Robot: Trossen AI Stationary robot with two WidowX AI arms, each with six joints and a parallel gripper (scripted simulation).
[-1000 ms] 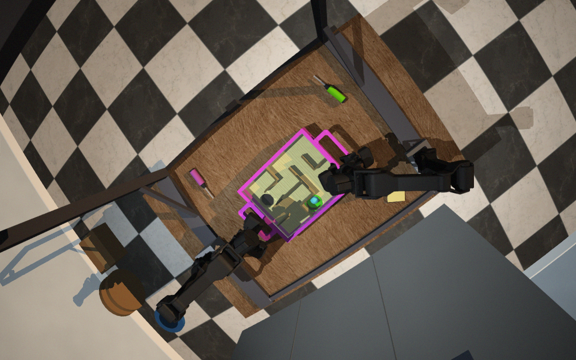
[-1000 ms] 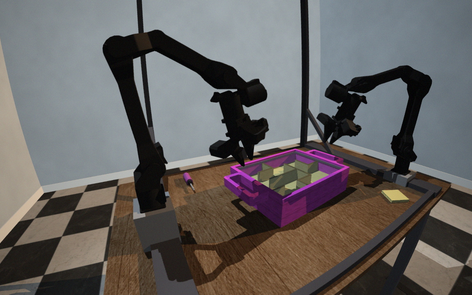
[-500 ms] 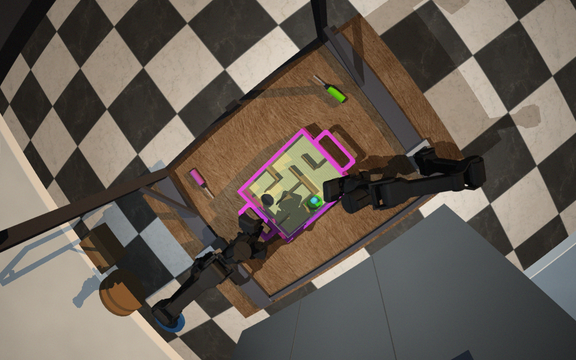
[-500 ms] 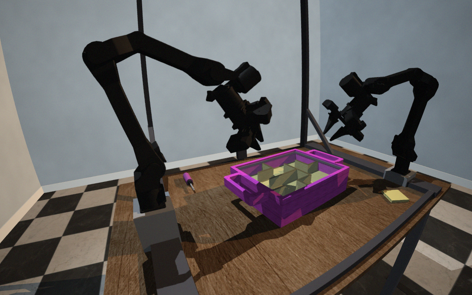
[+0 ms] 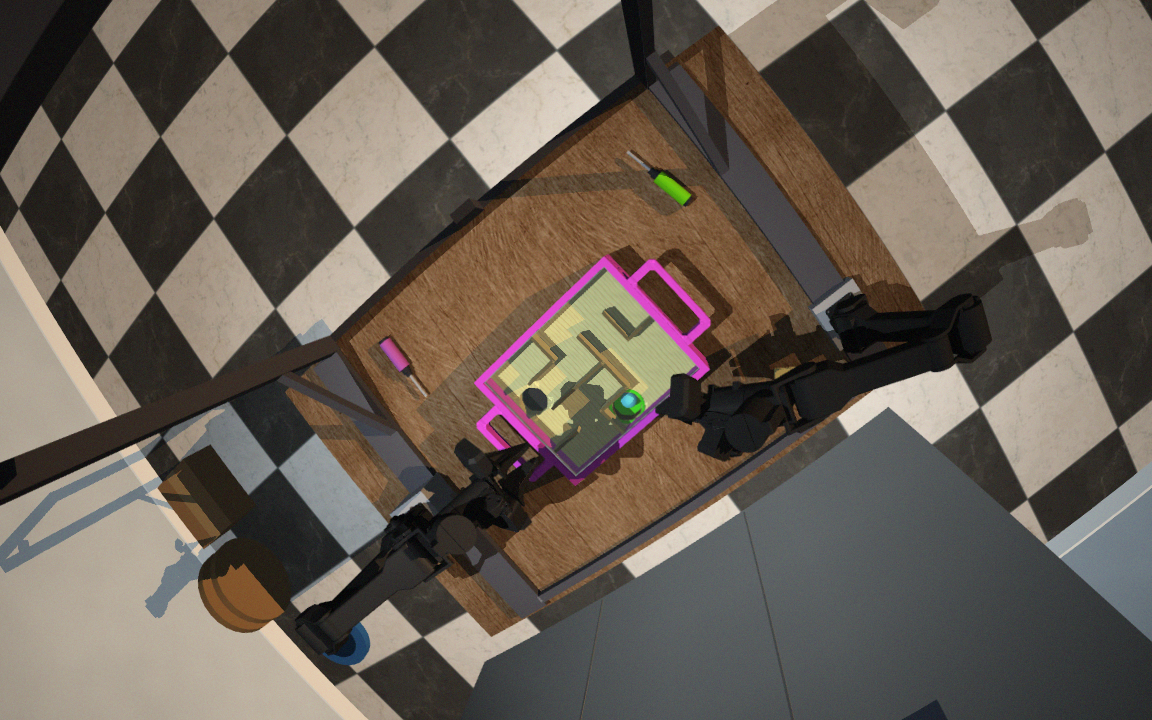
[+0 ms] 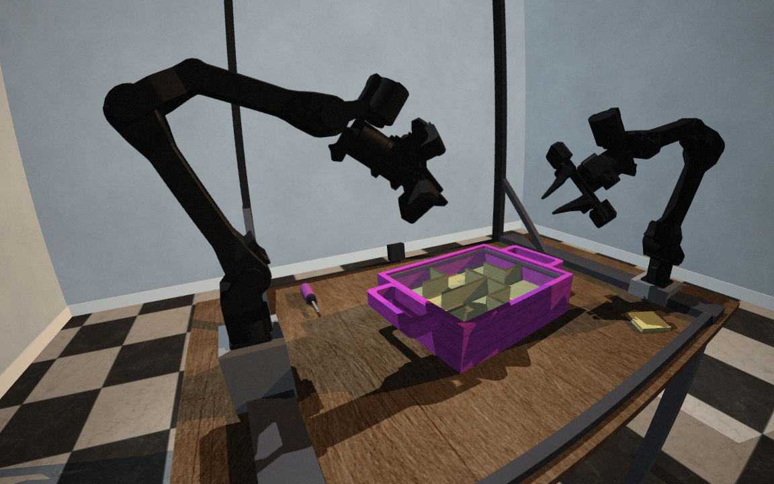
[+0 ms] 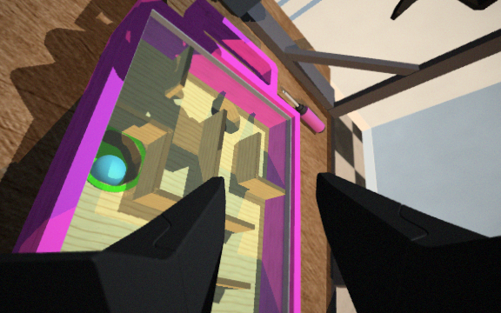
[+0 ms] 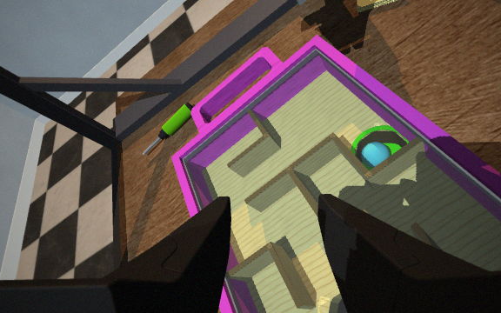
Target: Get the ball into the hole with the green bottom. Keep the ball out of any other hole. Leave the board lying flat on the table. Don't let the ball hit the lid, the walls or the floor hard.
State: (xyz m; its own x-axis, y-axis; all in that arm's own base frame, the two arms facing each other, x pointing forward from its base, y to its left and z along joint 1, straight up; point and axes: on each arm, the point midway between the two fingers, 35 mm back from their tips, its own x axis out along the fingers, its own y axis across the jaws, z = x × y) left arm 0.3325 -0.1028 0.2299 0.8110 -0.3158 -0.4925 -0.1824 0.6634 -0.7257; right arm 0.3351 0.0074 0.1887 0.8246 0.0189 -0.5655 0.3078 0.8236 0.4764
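Note:
The magenta-framed maze board (image 5: 593, 367) lies flat on the wooden table; it also shows in the exterior view (image 6: 474, 294). The blue ball sits in the green-bottomed hole, near the middle of one long side; both wrist views show it there, left wrist (image 7: 108, 170) and right wrist (image 8: 374, 153). A second, dark hole (image 5: 533, 396) is empty. My left gripper (image 6: 549, 203) (image 7: 270, 186) hangs high above the table beyond the board's far handle, open and empty. My right gripper (image 6: 420, 210) (image 8: 274, 206) hangs high above the board's near handle, open and empty.
A green-handled screwdriver (image 5: 671, 188) lies on the table past one handle. A pink-handled screwdriver (image 5: 398, 356) lies past the other. A yellow pad (image 6: 650, 320) lies near the left arm's base. Dark frame posts stand at the table's back edge.

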